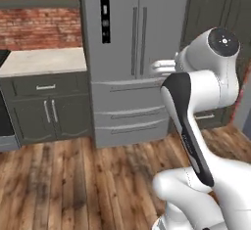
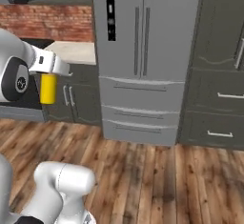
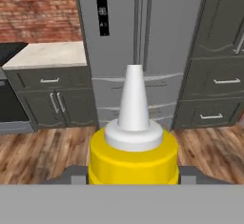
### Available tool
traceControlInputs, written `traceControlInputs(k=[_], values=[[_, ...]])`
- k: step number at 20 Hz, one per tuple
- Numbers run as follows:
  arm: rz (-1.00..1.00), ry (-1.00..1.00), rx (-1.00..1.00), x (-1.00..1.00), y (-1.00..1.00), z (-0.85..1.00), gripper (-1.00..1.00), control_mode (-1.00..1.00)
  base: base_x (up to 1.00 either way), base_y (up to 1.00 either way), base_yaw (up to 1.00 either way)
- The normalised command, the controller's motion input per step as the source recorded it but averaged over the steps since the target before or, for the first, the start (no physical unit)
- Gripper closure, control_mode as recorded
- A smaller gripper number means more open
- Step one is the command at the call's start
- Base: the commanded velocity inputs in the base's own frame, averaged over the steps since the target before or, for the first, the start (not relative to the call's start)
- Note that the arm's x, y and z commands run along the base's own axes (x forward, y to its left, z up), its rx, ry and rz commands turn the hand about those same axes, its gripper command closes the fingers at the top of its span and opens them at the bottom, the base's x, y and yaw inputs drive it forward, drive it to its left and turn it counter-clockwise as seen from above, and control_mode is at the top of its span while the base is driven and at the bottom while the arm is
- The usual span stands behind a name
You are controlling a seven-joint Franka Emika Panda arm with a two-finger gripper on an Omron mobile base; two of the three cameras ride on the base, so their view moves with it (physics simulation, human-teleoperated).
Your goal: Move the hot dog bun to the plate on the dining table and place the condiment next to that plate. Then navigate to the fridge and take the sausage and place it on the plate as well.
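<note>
I have the condiment [image 3: 133, 156], a slim yellow squeeze bottle with a white pointed nozzle, clamped in my gripper [image 2: 49, 77]. The jaws are closed partway around its yellow body, and in the hand view the nozzle points ahead towards the far wall. From the right base view the bottle hangs below the white hand, out in the open above the wooden plank floor [image 2: 143, 180] and touching nothing else.

Straight ahead, across a stretch of floor, stands the fridge [image 1: 132, 53], a tall grey steel French-door unit with a black display panel, both doors and the drawers below shut. To its left runs a pale stone counter [image 1: 44, 60] on dark grey cabinets against red brick; to its right are more dark grey cabinets [image 2: 219, 75].

My judgement is that the condiment step is unfinished, since the bottle is not yet beside any plate, and I am facing the fridge. The main risk is carrying on towards the fridge with a full gripper, as I could not open a door or pick up the sausage. Turning the base with the arm extended could also swing the bottle into the cabinets or loosen it in my grip.
</note>
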Motion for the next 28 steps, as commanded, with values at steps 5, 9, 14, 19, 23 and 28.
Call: traceControlInputs(k=[5,9,14,19,23,28], values=[[0.00,0.00,0.00,0.00,0.00,0.00,1.00,1.00,1.00,-0.03,0.48],[0.00,0.00,0.00,0.00,0.00,0.00,1.00,1.00,1.00,-0.11,0.56],[0.00,0.00,0.00,0.00,0.00,0.00,1.00,1.00,1.00,-0.06,0.59],[0.00,0.00,0.00,0.00,0.00,0.00,1.00,1.00,1.00,-0.07,0.63],[0.00,0.00,0.00,0.00,0.00,0.00,1.00,1.00,1.00,-0.03,0.64],[0.00,0.00,0.00,0.00,0.00,0.00,1.00,1.00,1.00,0.00,0.63]])
